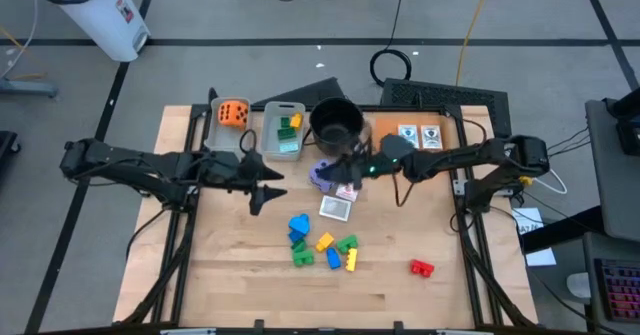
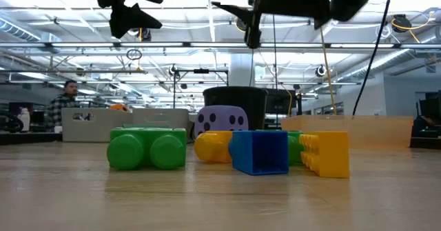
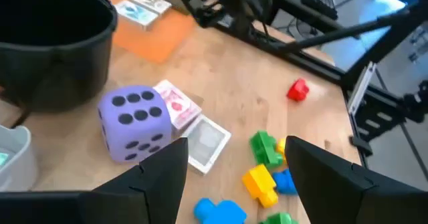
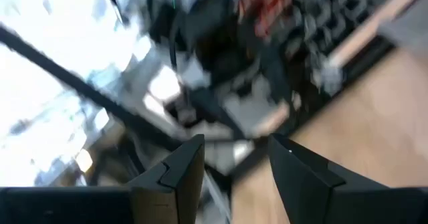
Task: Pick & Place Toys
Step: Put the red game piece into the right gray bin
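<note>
Fingers of the left gripper (image 3: 234, 170) hang parted and empty, mid-frame, near the purple die (image 3: 134, 122). Right gripper (image 4: 231, 158), above the purple die, parted, holds nothing visible. Best to descend squarely over the die, clear of the picture cards (image 3: 194, 124).

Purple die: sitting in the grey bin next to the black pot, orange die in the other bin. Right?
Not quite. The purple die is on the table, in front of the black pot and beside the cards, not in a bin. The high view shows it, and the left wrist view agrees. The orange die is in a bin.
</note>
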Robot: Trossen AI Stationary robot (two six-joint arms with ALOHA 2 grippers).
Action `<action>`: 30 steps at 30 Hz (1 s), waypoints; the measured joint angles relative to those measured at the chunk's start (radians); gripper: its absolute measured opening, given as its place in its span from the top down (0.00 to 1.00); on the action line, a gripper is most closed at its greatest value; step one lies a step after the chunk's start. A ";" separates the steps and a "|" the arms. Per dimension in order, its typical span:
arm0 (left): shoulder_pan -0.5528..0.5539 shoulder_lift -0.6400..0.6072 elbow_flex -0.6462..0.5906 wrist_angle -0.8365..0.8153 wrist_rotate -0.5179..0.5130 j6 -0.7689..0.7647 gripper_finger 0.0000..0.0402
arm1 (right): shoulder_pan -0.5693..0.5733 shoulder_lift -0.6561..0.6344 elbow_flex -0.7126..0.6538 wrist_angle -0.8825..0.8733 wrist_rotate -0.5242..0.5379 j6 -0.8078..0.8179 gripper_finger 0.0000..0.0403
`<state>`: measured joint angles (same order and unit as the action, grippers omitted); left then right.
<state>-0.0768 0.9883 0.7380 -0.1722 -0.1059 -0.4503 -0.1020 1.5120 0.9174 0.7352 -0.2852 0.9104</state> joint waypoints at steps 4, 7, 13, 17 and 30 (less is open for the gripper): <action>-0.009 0.009 -0.002 -0.001 0.001 0.003 0.36 | 0.082 0.000 0.141 -0.413 -0.007 -0.117 0.60; -0.011 0.008 -0.002 0.016 0.001 0.003 0.36 | 0.142 0.000 0.266 -0.794 -0.041 -0.234 0.60; -0.011 0.008 -0.002 0.014 0.001 -0.005 0.36 | 0.250 0.000 0.435 -1.473 -0.056 -0.401 0.60; -0.010 0.008 -0.002 0.014 -0.006 -0.062 0.36 | 0.355 -0.035 0.445 -1.726 0.002 -0.379 0.60; -0.174 0.067 -0.001 0.185 -0.140 -0.330 0.36 | 0.858 -0.161 0.305 -1.846 0.389 0.126 0.60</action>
<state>-0.2504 1.0555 0.7371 0.0132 -0.2455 -0.7799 0.7556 1.3507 1.2225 -1.1105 0.1035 1.0366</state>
